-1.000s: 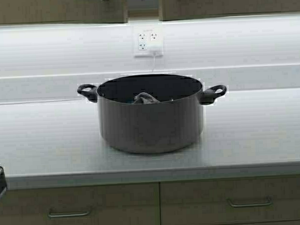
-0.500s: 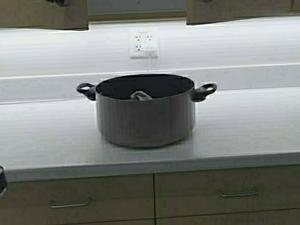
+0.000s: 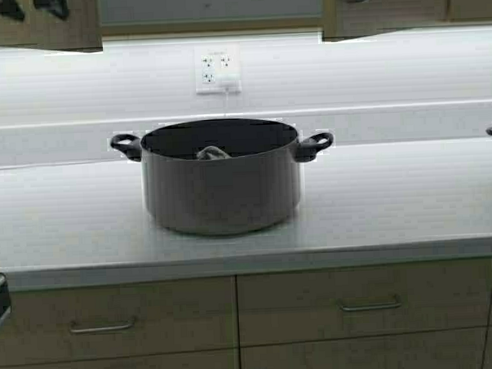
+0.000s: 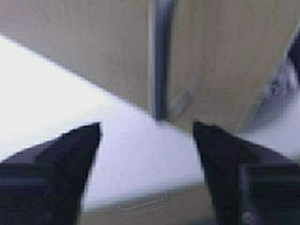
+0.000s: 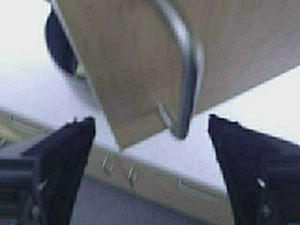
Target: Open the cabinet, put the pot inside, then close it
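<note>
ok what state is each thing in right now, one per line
cabinet: both doors swung apart, grey interior showing
pot: upright on the counter, no lid, not yet inside
left gripper: open, by the left door's handle
right gripper: open, by the right door's handle
drawers: shut

Cabinet (image 3: 210,6) standing open btwn its doors.
Pot (image 3: 221,185) sitting mid-counter (image 3: 410,202), blocking centre; counter either side lying free.
</note>
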`<state>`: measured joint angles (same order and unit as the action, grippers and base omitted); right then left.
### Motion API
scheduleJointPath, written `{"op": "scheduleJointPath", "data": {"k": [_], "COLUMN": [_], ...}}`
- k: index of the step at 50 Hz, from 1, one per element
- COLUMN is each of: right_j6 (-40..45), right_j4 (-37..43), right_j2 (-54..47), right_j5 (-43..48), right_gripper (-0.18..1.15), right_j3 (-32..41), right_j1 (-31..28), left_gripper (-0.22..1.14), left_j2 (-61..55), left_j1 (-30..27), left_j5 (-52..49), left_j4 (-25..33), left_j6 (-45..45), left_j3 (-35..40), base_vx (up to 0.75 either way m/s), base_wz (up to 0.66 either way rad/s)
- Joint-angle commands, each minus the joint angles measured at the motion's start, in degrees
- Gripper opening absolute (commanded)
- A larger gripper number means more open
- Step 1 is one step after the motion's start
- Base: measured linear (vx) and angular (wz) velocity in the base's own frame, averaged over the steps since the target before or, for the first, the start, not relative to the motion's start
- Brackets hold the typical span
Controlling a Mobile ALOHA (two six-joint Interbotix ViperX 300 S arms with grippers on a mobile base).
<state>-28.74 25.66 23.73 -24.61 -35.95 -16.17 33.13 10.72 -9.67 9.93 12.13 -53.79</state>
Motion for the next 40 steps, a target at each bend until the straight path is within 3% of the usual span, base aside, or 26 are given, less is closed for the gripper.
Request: {"op": "scheduleJointPath", "data": {"k": [1,11,16,19,23,27,30,35,40], "right_j6": [0.18,1.14,1.41,1.49,1.58,2.02,2.72,3.34,3.25], "right_j4": [-1.49,-1.93,-1.76,-1.58,-1.41,-1.41,-1.49,-1.67,-1.67], "right_j2": [3.08,8.53,10.02,9.76,8.61,7.03,5.54,3.08,-0.35], "right_j5": [-3.87,-9.23,-11.25,-10.99,-8.96,-5.27,-1.93,4.83,9.84], "right_gripper": [1.03,1.02,0.97,0.90,0.73,0.47,0.24,-0.04,0.04], "right_j3": [0.62,0.09,0.09,0.35,0.79,1.23,1.23,0.88,1.41], "right_j1": [1.23,0.26,-4.22,-8.09,-13.54,-17.14,-18.54,-19.69,-20.30], "left_gripper": [1.00,0.97,0.85,0.70,0.39,0.05,-0.09,0.00,0.04], "left_j2": [4.31,11.51,12.66,12.39,11.25,10.20,9.58,7.91,4.57], "left_j1": [-0.18,1.67,6.15,9.49,13.54,17.31,20.13,24.26,26.81], "left_j5": [-2.20,-7.38,-7.56,-7.56,-7.38,-5.71,-2.72,2.55,8.00], "left_j4": [-0.26,0.09,0.18,0.26,0.70,1.05,1.14,1.41,1.93], "left_j6": [0.53,0.70,0.70,0.44,-0.26,-0.35,-0.70,-0.88,-1.41], "left_j3": [-1.58,-3.16,-2.64,-2.11,-1.05,-0.35,-0.26,-0.26,0.18], "base_vx": [-0.01,-0.01,0.00,0.00,0.00,0.00,0.00,0.00,0.00], "base_wz": [0.01,0.00,0.00,0.00,0.00,0.00,0.00,0.00,0.00]}}
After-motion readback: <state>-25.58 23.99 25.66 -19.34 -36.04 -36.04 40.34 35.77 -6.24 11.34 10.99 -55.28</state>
